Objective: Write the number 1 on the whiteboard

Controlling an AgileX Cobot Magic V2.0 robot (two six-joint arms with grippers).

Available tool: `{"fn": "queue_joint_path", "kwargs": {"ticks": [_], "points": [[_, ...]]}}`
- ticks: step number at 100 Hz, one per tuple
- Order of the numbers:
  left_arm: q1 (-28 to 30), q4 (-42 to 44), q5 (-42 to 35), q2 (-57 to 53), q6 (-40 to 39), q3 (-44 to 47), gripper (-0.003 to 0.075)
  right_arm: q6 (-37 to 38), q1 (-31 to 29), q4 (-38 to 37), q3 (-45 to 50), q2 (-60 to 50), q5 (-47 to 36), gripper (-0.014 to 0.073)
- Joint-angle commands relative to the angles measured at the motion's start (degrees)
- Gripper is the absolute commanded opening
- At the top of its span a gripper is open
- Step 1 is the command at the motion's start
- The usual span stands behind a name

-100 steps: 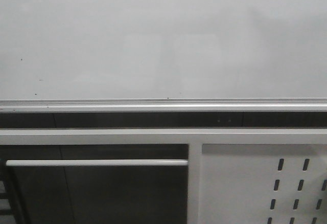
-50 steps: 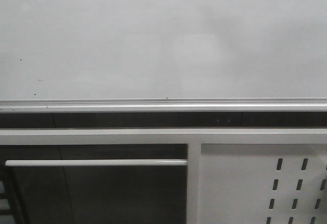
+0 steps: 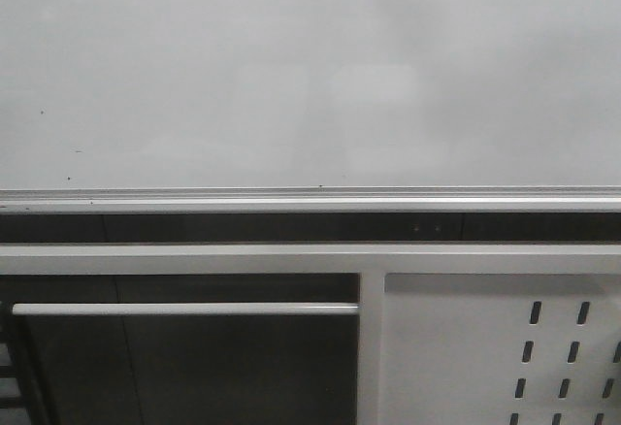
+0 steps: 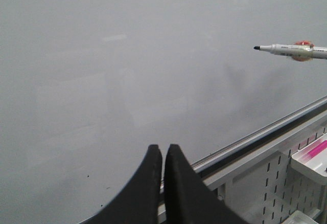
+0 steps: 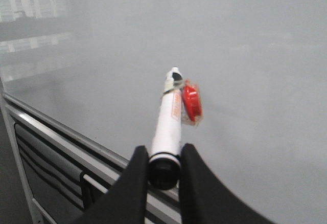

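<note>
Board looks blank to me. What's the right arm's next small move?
Probably ease the right claw forward until the marker tip meets the whiteboard. The claw grips the uncapped marker, no stroke shows, and the tip appears short of the surface.

We see the whiteboard point(image 3: 310, 76) upright, filling the upper half of the front view: large, flat, glossy white-grey, with faint light reflections. Its silver aluminium edge rail point(image 3: 310, 197) runs level along the bottom. A few tiny black specks sit low on the left part. We find no number 1 stroke on it in any view; the surface is unmarked.
</note>
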Motion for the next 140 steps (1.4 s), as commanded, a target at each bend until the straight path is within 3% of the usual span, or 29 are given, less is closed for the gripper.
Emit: {"fn": "queue_joint_path", "kwargs": {"ticks": [1, 23, 64, 102, 140], "points": [[0.09, 0.78, -2.50, 0.52, -0.44, -1.59, -0.0018, 0.04, 0.21, -0.65, -1.75, 0.32, -5.83, -0.0051], [0.09, 0.78, -2.50, 0.52, -0.44, -1.59, -0.0018, 0.04, 0.21, -0.65, -1.83, 3.15, -6.19, -0.0051], [0.09, 0.78, -2.50, 0.52, -0.44, -1.59, -0.0018, -0.06, 0.21, -0.65, -1.96, 13.30, -15.99, -0.0051], [0.09, 0.78, -2.50, 0.52, -0.44, -1.59, -0.0018, -1.72, 0.10, -0.65, -1.96, 13.93, -17.46, -0.0051], [0.09, 0.78, -2.50, 0.52, -0.44, -1.59, -0.0018, -6.03, 0.10, 4.19, -1.96, 13.93, -18.41, -0.0051]]}}
